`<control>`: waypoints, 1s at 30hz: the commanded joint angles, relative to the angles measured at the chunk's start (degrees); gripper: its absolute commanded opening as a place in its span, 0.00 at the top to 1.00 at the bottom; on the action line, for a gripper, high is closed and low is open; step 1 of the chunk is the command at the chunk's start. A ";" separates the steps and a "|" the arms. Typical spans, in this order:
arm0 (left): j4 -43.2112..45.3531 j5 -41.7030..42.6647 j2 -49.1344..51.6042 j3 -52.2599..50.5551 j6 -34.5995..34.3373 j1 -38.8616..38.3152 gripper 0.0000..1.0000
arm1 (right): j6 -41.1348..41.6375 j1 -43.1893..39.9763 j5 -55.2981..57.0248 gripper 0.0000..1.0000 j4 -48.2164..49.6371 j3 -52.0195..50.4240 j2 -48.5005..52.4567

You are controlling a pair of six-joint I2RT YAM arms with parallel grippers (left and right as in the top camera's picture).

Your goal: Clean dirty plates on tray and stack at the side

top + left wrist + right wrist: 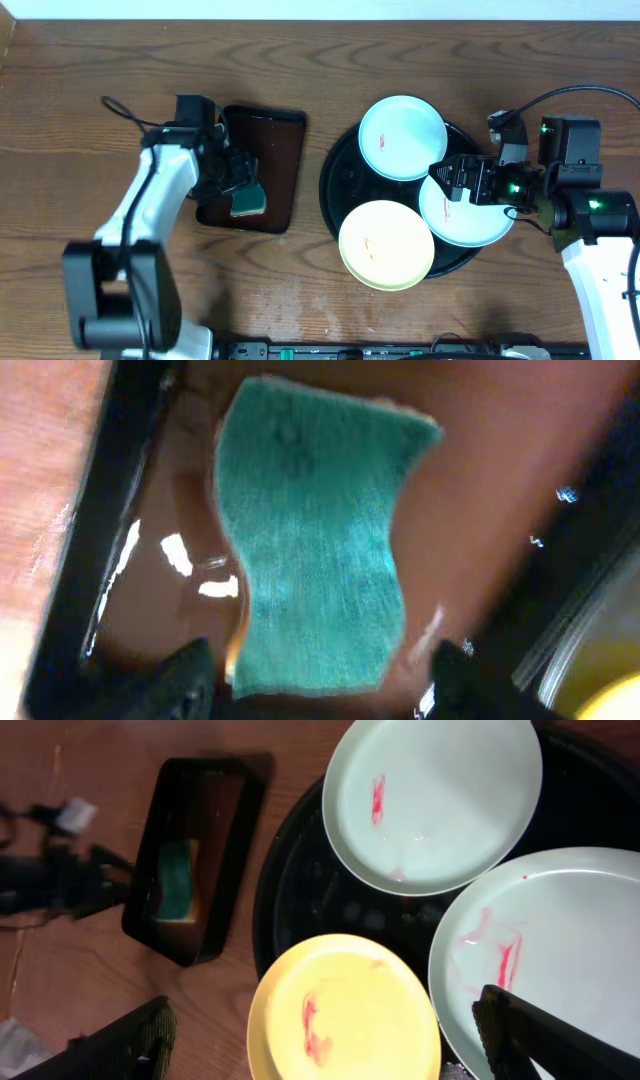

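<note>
The round black tray holds three plates. A mint plate lies at the back with a red smear. A second mint plate lies at the right with red smears. A yellow plate lies at the front with a red smear. My right gripper is open and empty; it hovers over the right mint plate's left edge, and in the right wrist view its fingers span the yellow plate. My left gripper is open, with its fingers above a green sponge.
The sponge lies in a rectangular dark brown tray left of the black tray; both show in the right wrist view. Cables run behind both arms. The wooden table spreads all round.
</note>
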 commanded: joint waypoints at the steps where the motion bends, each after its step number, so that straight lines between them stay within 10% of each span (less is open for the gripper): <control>1: 2.14 -1.55 4.37 0.28 0.00 -1.14 0.38 | 0.76 0.72 -1.09 0.06 0.17 0.98 -0.28; 6: 4.61 -6.78 9.49 0.26 0.00 -3.15 0.58 | 0.79 0.72 -1.09 0.06 0.35 0.98 -0.28; 9: 5.14 -6.71 11.61 0.26 0.02 -4.07 0.92 | 1.53 0.72 -1.09 0.07 0.33 0.98 -0.28; 17: 1.05 -6.67 6.62 2.32 -0.02 -4.39 0.92 | 2.05 0.72 -1.11 0.08 0.11 0.98 -0.28; 21: 0.17 -6.64 1.36 2.56 0.02 -4.42 0.50 | 2.08 0.72 -1.09 0.07 -0.11 0.98 -0.28; 30: 2.95 -6.71 2.47 -2.73 0.00 -4.52 0.46 | 2.05 0.72 -1.09 0.05 -1.97 0.96 -0.28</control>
